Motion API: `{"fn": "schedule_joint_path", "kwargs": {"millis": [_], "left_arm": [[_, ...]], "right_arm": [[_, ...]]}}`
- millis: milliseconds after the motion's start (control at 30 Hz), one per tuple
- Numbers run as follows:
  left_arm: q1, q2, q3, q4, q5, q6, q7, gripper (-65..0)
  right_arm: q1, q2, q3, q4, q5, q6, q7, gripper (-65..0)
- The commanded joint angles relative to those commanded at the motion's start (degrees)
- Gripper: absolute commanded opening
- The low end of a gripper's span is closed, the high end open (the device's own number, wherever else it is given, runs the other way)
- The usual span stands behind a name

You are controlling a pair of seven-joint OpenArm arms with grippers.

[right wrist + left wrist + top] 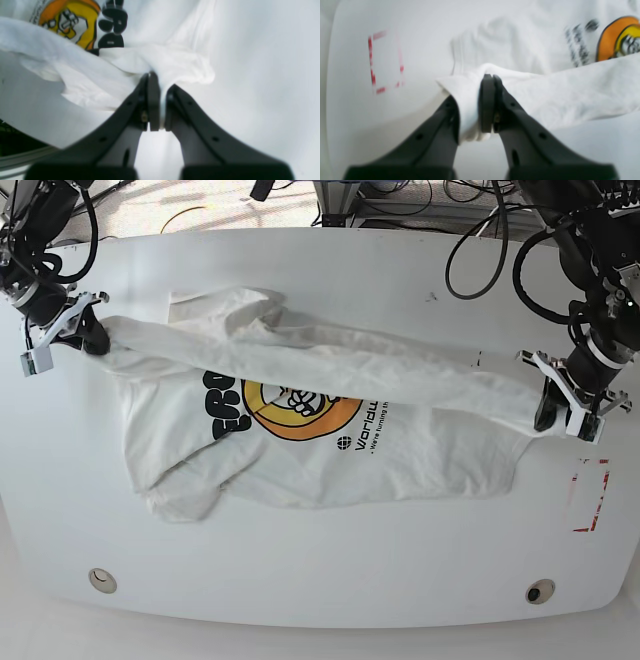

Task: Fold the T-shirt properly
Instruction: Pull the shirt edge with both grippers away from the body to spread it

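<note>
Left gripper (480, 100) & right gripper (160, 105) each pinch T-shirt (330, 470) edge (fabric stretched btwn them, over table (330, 580)).

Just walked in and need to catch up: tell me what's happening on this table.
Two robot arms are folding a white T-shirt on the white table. The left tool and the right tool each pinch one end of a fabric edge, holding it stretched across the printed front. The fold is partway; the graphic remains partly uncovered.

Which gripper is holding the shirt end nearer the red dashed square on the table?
The left gripper, clamped on the T-shirt at the base view's right, just above the red dashed square. The right gripper grips the far end.
</note>
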Motion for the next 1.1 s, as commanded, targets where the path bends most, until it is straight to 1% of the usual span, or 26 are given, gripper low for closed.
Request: {"fn": "schedule_joint_path", "kwargs": {"millis": [67, 133, 200, 267, 333, 400, 500, 533, 633, 700, 833, 933, 1000, 1100], "left_arm": [[-3.6, -0.7, 0.0, 0.0, 0.0, 0.0, 3.1, -65.0], [-6.9, -0.6, 0.0, 0.0, 0.0, 0.0, 6.3, -65.0], [-9.8, -0.6, 0.0, 0.0, 0.1, 0.0, 8.4, -65.0], [-12.5, -0.7, 0.1, -0.1, 0.1, 0.0, 9.1, -65.0], [-14.9, -0.8, 1.1, -0.4, 0.0, 0.0, 9.1, -65.0], [-17.4, -1.0, 3.0, -0.4, 0.0, 0.0, 9.1, -65.0], [-20.4, -1.0, 4.1, -0.4, -0.2, 0.0, 9.1, -65.0], [-21.8, -1.1, 4.6, -0.4, -0.2, 0.0, 9.1, -65.0], [-25.8, -2.8, 8.7, -0.4, -0.2, 0.0, 9.1, -65.0], [-29.5, -3.4, 11.2, -0.4, -0.2, 0.0, 9.1, -65.0], [-35.9, -3.4, 11.3, -0.5, -0.1, 0.0, 9.7, -65.0], [-41.0, -3.4, 11.3, -0.5, 0.0, 0.0, 9.9, -65.0], [-45.0, -3.4, 11.3, -1.8, 0.1, 0.0, 9.9, -65.0], [-50.3, -3.5, 11.3, -4.9, 0.1, 0.0, 9.9, -65.0]], "right_arm": [[2.5, 0.9, -0.2, 0.0, -0.1, 0.00, 0.0, -65.0], [4.6, 1.8, -0.2, 0.0, -0.1, 0.00, 0.0, -65.0], [6.5, 2.6, -0.2, -0.1, -0.1, 0.00, 0.0, -65.0], [9.2, 4.1, -0.4, -0.2, -0.1, 0.00, 0.0, -65.0], [11.8, 5.3, -1.8, -1.4, -0.1, 0.00, 0.0, -65.0], [14.9, 7.4, -3.9, -3.6, 0.0, 0.00, 0.0, -65.0], [18.4, 10.0, -4.6, -6.2, 0.1, 0.00, 0.0, -65.0], [20.0, 10.6, -4.7, -7.0, 0.1, 0.00, -0.1, -65.0], [24.8, 13.7, -5.7, -10.2, 0.1, 0.00, -0.2, -65.0], [29.4, 17.6, -9.3, -13.2, 0.1, 0.00, -0.2, -65.0], [37.3, 22.6, -14.3, -17.4, 0.1, 0.00, -0.2, -65.0], [43.3, 25.1, -18.6, -20.0, 0.1, 0.00, -0.2, -65.0], [49.8, 26.8, -23.4, -22.5, 0.1, 0.00, -0.2, -65.0], [57.8, 27.3, -29.4, -26.2, 0.1, 0.00, -0.2, -65.0]]}}
